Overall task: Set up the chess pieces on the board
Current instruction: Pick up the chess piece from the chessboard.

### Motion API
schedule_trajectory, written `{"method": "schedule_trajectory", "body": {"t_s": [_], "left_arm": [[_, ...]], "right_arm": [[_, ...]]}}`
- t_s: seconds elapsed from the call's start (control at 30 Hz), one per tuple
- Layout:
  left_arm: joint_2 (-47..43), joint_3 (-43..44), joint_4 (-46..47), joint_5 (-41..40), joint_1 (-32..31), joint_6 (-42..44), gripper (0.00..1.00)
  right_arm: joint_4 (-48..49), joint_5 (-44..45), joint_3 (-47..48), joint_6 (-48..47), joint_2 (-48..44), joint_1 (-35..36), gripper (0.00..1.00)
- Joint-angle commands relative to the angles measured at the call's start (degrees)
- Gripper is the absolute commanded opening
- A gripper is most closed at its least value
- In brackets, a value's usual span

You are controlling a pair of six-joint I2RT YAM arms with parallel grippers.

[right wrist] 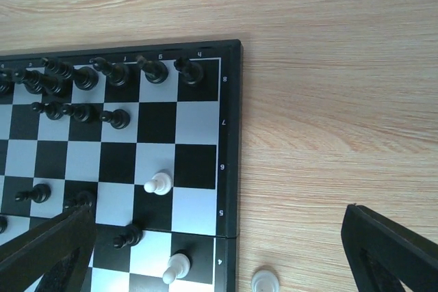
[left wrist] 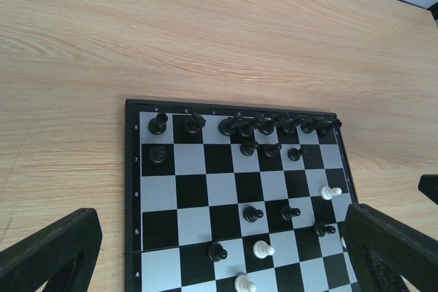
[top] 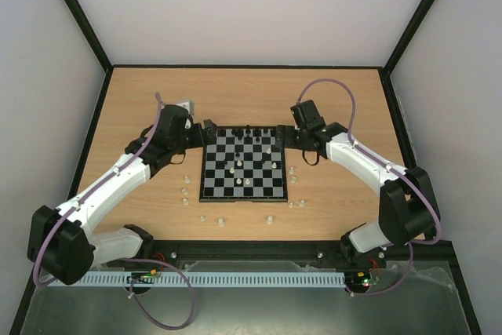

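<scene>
Both pairs of fingers are spread as wide as they go, and neither pair holds anything. The left fingers (left wrist: 51, 251) fill the bottom corners of the left wrist view. Chequered squares and a few chessmen show between them, but no piece is pinched or touched. The right fingers (right wrist: 393, 247) are just as wide apart. One dark finger hangs over the board's squares and the other over bare wood beside the rim, with nothing in their grip.

The board (top: 216, 187) lies flat in the middle of the bench (top: 235, 92). The left arm's wrist is at its far left corner and the right arm's wrist is at its far right corner. The black chessmen (left wrist: 239, 126) crowd the far rank in a close row, with a handful more on the next rank and others scattered toward mid-board. A few white chessmen (left wrist: 331, 193) stand on the board among them (far fewer than the black ones there). The other white ones lie loose on the bench: several just left of the board, some in front of its near edge, and some just right of it. Among those on the right is a loose white chessman (right wrist: 265, 280) close beside the rim.
</scene>
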Motion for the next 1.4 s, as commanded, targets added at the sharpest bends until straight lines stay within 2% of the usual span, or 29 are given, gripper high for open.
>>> {"method": "schedule_trajectory", "body": {"t_s": [0.0,0.13,0.2,0.3,0.37,0.47,0.53,0.7,0.83,1.1,1.37], "left_arm": [[-0.1,1.0,-0.9,1.1,-0.3,-0.1,1.0],[-0.1,0.0,0.8,3.6,-2.2,-0.5,1.0],[0.2,0.3,0.8,3.7,-4.0,0.0,0.99],[0.7,1.3,-1.5,0.1,-6.2,-0.9,1.0],[0.4,1.5,-2.2,-2.0,-6.8,-1.3,1.0],[-1.6,1.1,-3.8,-8.7,-9.5,-1.7,1.0],[-3.4,-1.0,-3.4,-10.5,-10.4,-1.7,0.99],[-7.3,-4.9,-2.2,-11.6,-10.5,-3.6,1.0],[-5.0,-2.3,-6.4,-11.3,-10.4,-4.2,1.0],[-3.5,-4.2,-4.6,-10.5,-10.4,-4.3,0.99],[-1.3,-5.2,-3.1,-10.3,-10.4,-4.6,0.99]], "right_arm": [[-1.9,-1.1,0.2,-2.2,-1.9,0.4,0.99],[-3.4,-1.8,1.3,-3.0,-1.5,2.6,0.88],[-4.1,-2.3,2.3,-3.3,-0.6,4.5,0.79],[-4.4,-1.7,3.4,-4.5,1.1,8.7,0.68],[-5.2,-0.4,3.9,-4.9,2.1,10.4,0.65],[-4.5,-0.1,2.7,-4.9,1.6,11.3,0.57],[-4.2,-2.0,2.6,-4.8,1.4,11.5,0.52],[-3.8,-3.7,2.5,-4.6,2.5,12.2,0.48],[-2.9,-3.6,2.3,-4.5,5.1,13.0,0.44],[-2.5,-2.7,2.2,-5.0,9.6,13.8,0.41],[-3.0,-1.8,3.7,-5.5,12.7,13.8,0.28]]}}
